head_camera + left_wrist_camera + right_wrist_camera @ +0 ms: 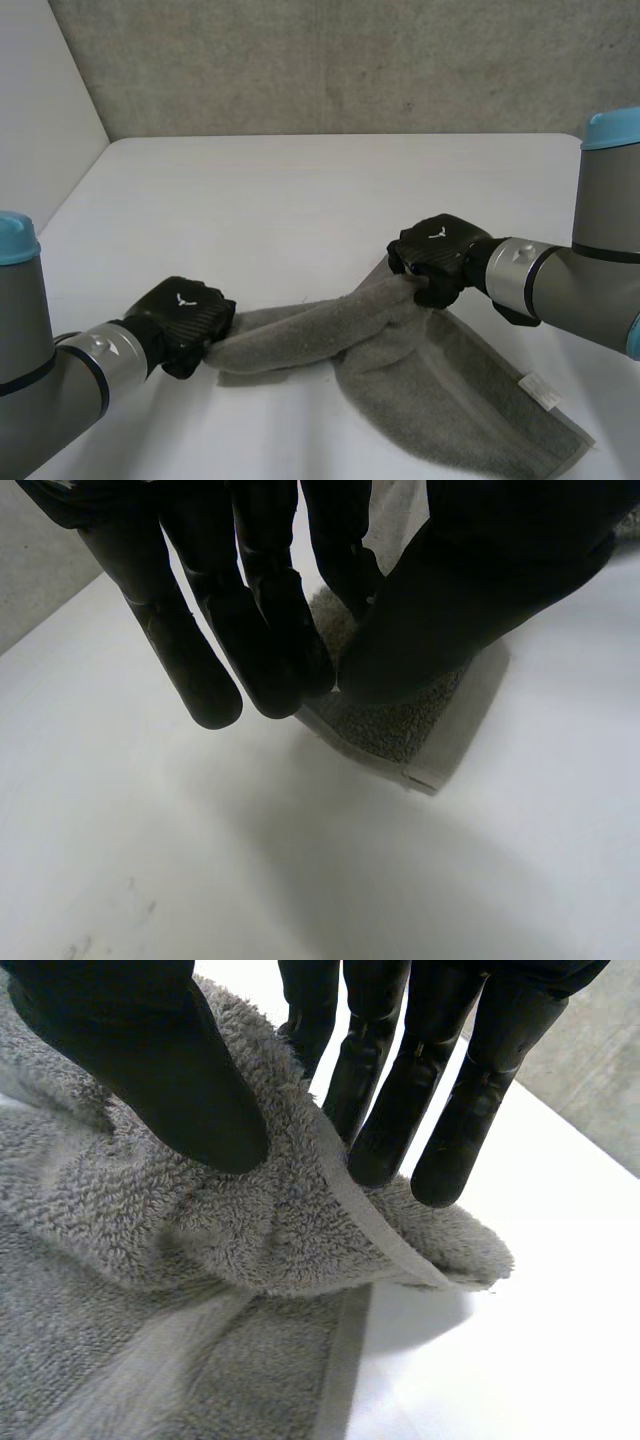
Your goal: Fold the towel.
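Currently grey towel (pixel 450 400) bunched, twisted on white table (pixel 300 200); left hand (pixel 185 318) pinches corner, right hand (pixel 440 255) pinches hemmed edge.

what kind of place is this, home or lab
Probably a lab: white table, bare concrete wall behind it, and the robot's left hand and right hand pinching a grey towel.

A towel (pixel 420 390) lies on the table's (pixel 300 190) near side, strung between the left hand (pixel 185 318) and the right hand (pixel 440 255), each pinching one end.
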Controlling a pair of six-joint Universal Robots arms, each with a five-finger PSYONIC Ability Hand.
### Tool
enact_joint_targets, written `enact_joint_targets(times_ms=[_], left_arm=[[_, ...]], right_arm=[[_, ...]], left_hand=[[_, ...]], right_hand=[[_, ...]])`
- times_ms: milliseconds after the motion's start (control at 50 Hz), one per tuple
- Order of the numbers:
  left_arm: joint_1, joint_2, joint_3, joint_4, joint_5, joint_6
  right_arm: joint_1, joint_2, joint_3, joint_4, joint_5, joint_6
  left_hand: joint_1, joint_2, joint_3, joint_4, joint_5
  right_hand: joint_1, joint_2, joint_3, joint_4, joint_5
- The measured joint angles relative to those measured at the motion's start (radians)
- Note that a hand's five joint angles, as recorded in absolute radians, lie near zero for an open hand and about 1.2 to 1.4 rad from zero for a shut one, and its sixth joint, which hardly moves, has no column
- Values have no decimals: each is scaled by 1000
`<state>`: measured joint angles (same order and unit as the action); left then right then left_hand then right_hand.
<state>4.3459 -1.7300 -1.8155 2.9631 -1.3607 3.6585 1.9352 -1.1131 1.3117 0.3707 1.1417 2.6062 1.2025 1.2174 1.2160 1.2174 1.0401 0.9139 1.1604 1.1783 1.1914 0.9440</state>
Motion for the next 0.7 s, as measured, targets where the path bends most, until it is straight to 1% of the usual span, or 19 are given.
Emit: enact_joint_targets(times_ms=[80, 200, 240, 260, 280, 300, 380, 400, 440, 460, 520, 560, 660, 680, 700], left_arm=[[-3, -60, 69, 38, -11, -1], [-20, -171, 402, 105, -106, -23], [-28, -206, 540, 128, -147, -35], [-28, -206, 540, 128, -147, -35], [-36, -244, 684, 152, -190, -47], [-40, -261, 760, 165, -213, -54], [-51, -263, 963, 206, -273, -90], [-60, -247, 1050, 224, -298, -110], [-62, -243, 1068, 228, -303, -115], [-71, -223, 1124, 242, -318, -131], [-80, -205, 1152, 251, -326, -142], [-86, -192, 1132, 253, -327, -144], [-120, -141, 868, 257, -325, -144], [-134, -121, 755, 259, -323, -144], [-138, -115, 711, 259, -323, -144]], right_arm=[[5, 7, -44, -66, 18, -39], [32, 38, -243, -271, 104, -165], [45, 45, -323, -380, 142, -199], [45, 45, -323, -380, 142, -199], [58, 45, -394, -515, 174, -222], [63, 43, -420, -577, 184, -229], [71, 28, -453, -731, 199, -234], [73, 12, -452, -802, 200, -232], [74, 8, -450, -819, 200, -232], [74, -4, -441, -863, 199, -229], [74, -16, -426, -890, 196, -226], [74, -20, -406, -880, 195, -224], [75, -20, -263, -768, 193, -221], [75, -15, -208, -719, 192, -221], [76, -13, -192, -704, 192, -220]], left_hand=[[0, 1, 1, 0, 0], [0, 1, 1, 0, 0], [0, 1, 1, 0, 0], [0, 1, 1, 0, 0], [0, 1, 1, 0, 0], [0, 1, 1, 0, 0], [0, 1, 1, 0, 0], [0, 1, 1, 0, 0], [0, 1, 1, 0, 0], [2, 1, 1, 0, 0], [2, 1, 1, 0, 0], [2, 1, 1, 0, 0], [6, 1, 1, 0, 2], [6, 1, 1, 0, 2], [6, 1, 1, 0, 2]], right_hand=[[0, 0, 7, 1, 0], [0, 0, 10, 2, 0], [0, 0, 10, 2, 0], [0, 0, 10, 2, 0], [0, 0, 10, 2, 0], [0, 6, 10, 2, 0], [0, 14, 10, 2, 1], [0, 14, 10, 2, 4], [0, 14, 10, 2, 4], [0, 14, 10, 2, 15], [0, 14, 10, 2, 17], [0, 14, 10, 2, 18], [0, 20, 10, 2, 28], [0, 22, 11, 2, 29], [0, 23, 11, 2, 28]])
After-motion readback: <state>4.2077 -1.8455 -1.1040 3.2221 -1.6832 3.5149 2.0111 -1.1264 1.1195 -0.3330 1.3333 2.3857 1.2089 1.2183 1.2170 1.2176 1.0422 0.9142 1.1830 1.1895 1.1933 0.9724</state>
